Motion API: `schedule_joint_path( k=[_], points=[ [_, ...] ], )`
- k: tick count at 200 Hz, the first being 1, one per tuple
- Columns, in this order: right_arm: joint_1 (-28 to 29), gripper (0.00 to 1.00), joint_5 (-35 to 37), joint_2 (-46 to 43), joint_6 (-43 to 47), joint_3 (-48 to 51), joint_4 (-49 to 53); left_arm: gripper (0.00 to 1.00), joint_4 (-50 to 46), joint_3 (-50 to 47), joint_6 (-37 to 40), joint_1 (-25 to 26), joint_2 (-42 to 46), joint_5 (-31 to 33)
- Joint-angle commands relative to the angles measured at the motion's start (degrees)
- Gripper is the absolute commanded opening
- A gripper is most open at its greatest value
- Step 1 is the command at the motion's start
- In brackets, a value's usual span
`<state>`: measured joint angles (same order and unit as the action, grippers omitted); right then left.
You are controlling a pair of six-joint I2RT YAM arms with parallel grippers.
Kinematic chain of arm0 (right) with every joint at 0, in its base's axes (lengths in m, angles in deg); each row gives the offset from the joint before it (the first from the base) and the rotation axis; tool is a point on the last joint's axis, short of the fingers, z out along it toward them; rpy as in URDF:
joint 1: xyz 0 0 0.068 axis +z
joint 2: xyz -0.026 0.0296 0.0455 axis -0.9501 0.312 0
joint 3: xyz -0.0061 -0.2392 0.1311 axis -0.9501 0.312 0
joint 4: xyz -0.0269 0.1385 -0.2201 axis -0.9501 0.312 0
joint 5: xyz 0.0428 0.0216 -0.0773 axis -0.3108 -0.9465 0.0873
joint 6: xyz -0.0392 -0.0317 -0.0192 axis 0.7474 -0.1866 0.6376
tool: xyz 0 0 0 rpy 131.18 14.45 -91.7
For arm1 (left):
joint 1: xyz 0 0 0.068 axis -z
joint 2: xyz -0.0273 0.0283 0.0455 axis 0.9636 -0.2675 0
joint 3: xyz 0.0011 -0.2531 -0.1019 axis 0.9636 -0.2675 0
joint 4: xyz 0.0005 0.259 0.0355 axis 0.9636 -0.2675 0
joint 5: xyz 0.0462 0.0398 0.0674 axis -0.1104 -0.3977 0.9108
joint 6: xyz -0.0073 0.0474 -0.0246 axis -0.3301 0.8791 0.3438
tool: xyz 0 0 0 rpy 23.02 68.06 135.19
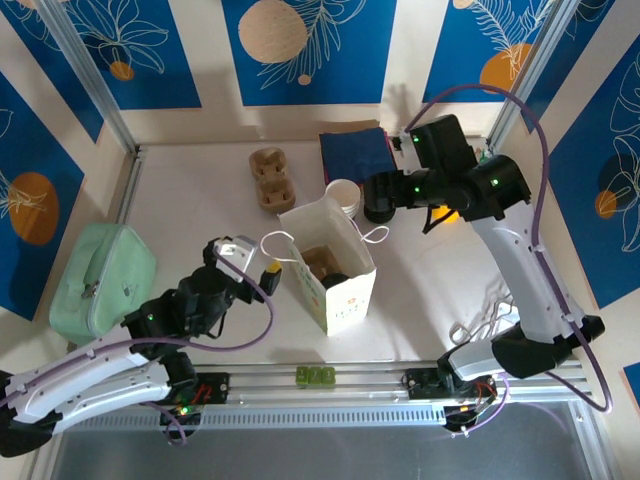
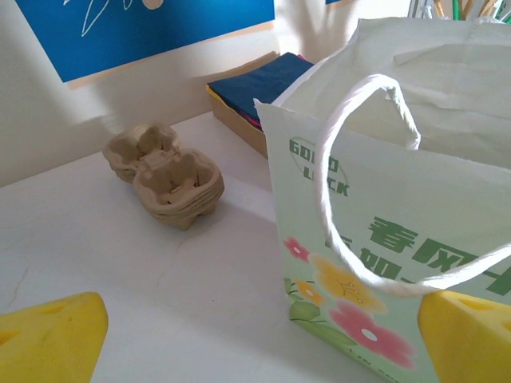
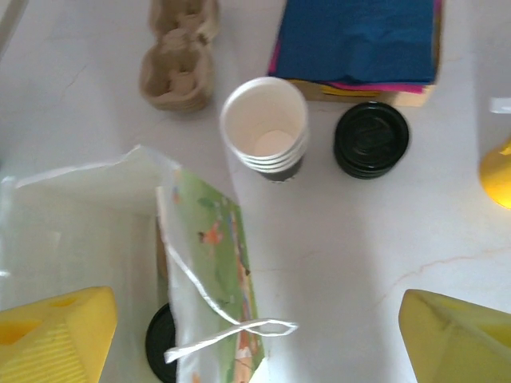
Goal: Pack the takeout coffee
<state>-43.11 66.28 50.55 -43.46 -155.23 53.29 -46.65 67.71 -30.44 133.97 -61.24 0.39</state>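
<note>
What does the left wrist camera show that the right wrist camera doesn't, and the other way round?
Left wrist, not right wrist: the blue wall poster and the green lettering on the bag.
Right wrist, not left wrist: the cup stack, the lid pile, and a dark round thing low inside the bag, too cut off to name.
Both: the bag with its white handle, the pulp carriers, the blue napkins and the white table.

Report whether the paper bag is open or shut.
Open: the bag stands upright, mouth spread wide; a brown carrier and a black lid show inside.
</note>
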Motion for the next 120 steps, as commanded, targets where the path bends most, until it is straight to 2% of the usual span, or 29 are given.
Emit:
schedule_joint_path(
  k=[1, 40, 60, 92, 120],
  points=[
    [-3.3, 0.91, 0.4, -2.8, -1.5, 1.5, -0.2, 0.99, -3.3, 2.3, 1.3, -0.3, 1.5, 0.5],
    [-10.8, 0.91, -0.5, -5.0, -1.3, 5.3, -2.8, 0.99, -5.1, 1.5, 5.3, -0.3, 5.3, 0.2],
    [-15.1, 0.9, -0.7, -5.1, -0.8, 7.0, -4.8, 0.99, -4.9, 0.5, 5.8, -0.4, 7.6, 2.4],
    [-20.8, 0.87, -1.7, -3.7, -0.7, 9.2, -8.8, 0.99, -8.4, 0.5, 3.1, -0.3, 6.7, 12.9],
    [-23.4, 0.85, -2.7, -0.7, -0.8, 9.4, -12.0, 0.99, -10.7, 0.7, 0.0, -0.4, 6.0, 20.9]
  ],
)
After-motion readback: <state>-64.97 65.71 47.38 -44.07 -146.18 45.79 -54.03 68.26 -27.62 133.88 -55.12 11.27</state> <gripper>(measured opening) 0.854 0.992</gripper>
